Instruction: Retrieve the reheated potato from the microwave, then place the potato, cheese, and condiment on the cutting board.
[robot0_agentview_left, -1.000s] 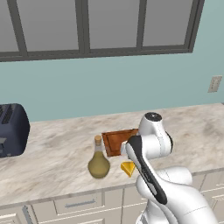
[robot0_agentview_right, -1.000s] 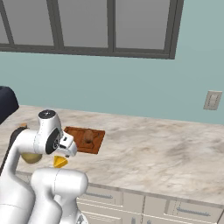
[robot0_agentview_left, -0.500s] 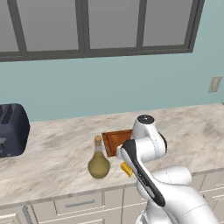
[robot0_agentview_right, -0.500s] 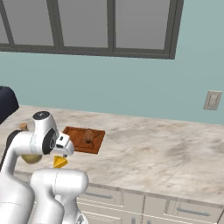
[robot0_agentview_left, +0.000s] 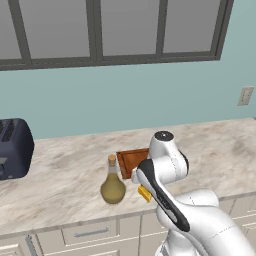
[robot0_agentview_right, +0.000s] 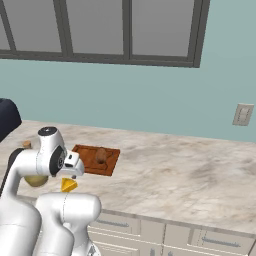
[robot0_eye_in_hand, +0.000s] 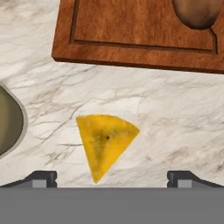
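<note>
The hand (robot0_eye_in_hand: 112, 177) hangs over the marble tabletop (robot0_eye_in_hand: 175, 113) with its two dark fingertips (robot0_eye_in_hand: 41, 177) spread wide on either side of the cheese (robot0_eye_in_hand: 106, 142), neither one touching it. The cheese lies flat on the tabletop just beside the cutting board (robot0_eye_in_hand: 131, 30) (which already carries the potato (robot0_eye_in_hand: 197, 12) near its middle). The condiment (robot0_agentview_left: 113, 184) stands upright close by, off the board.

A glossy white arm (robot0_agentview_left: 170, 165) with rounded segments is being shown, a dark strip running along one link, dark joints and a grey-ringed cap on top.
</note>
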